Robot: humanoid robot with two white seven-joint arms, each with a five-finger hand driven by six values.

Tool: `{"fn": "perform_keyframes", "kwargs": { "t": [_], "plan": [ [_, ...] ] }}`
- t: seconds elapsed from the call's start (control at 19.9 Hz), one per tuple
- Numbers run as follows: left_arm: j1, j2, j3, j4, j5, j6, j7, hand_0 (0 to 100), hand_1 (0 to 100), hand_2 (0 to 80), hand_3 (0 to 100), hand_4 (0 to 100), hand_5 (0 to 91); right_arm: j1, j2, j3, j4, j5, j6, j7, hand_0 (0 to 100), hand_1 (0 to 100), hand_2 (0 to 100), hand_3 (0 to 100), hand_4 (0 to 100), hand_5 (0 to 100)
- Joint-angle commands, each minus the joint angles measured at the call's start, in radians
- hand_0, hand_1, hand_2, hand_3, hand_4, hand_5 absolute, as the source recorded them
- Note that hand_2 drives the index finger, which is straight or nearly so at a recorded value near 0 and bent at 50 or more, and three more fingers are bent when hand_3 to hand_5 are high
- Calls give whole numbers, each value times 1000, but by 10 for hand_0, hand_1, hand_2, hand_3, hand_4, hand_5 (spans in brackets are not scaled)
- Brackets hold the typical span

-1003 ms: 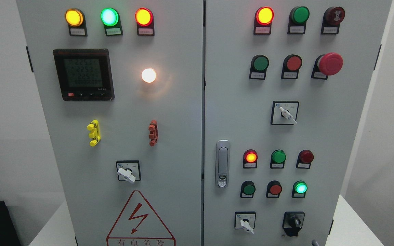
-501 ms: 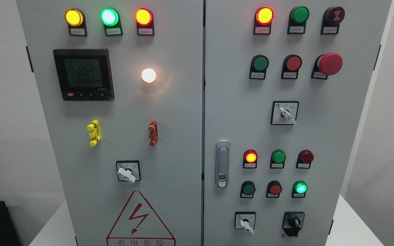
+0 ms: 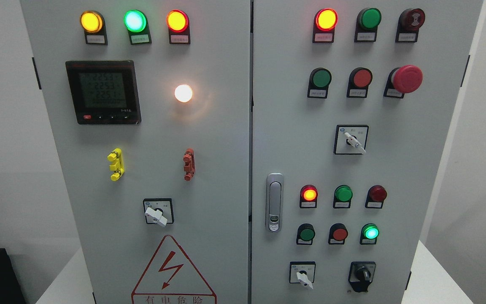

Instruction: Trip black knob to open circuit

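- Black, the knob (image 3: pixel 363 274) sat at the lower right of the right cabinet door (image 3: pixel 420 169), its handle standing roughly upright on a black plate.
- Neither robot hand was in view, so whether the fingers were apart or together could not be told.
- Just left of the knob was a white selector switch (image 3: pixel 303 275), its lever pointing down and to the right.
- Above them a lit green lamp (image 3: pixel 370 232) glowed beside a red button (image 3: pixel 339 233) and a green button (image 3: pixel 306 233).
- A silver door latch (image 3: pixel 274 202) stood near the door's left edge.
- Higher up, a red mushroom stop button (image 3: pixel 406 79) jutted out.
- On the left door (image 3: pixel 217 169), a digital meter (image 3: pixel 103 91) showed faint readings, with a white lamp (image 3: pixel 183 93) shining beside it.
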Motion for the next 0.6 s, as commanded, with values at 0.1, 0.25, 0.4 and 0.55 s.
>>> {"fn": "perform_keyframes", "kwargs": {
  "t": [0.1,0.25,0.4,0.55],
  "plan": [
    [-2,0,1,0,2,-2,0,120,389,0,0,0,0,-2,-2,2,-21,-2,-15,7,0,8,0,0,0,0],
    [-2,0,1,0,2,-2,0,120,389,0,0,0,0,-1,-2,2,-21,-2,-15,7,0,8,0,0,0,0],
    [-2,0,1,0,2,-2,0,120,389,0,0,0,0,1,-4,2,-21,-2,-15,9,0,6,0,0,0,0],
    [-4,0,1,0,2,-2,0,120,389,0,0,0,0,1,-4,1,-21,-4,-15,9,0,6,0,0,0,0]
  ]
}}
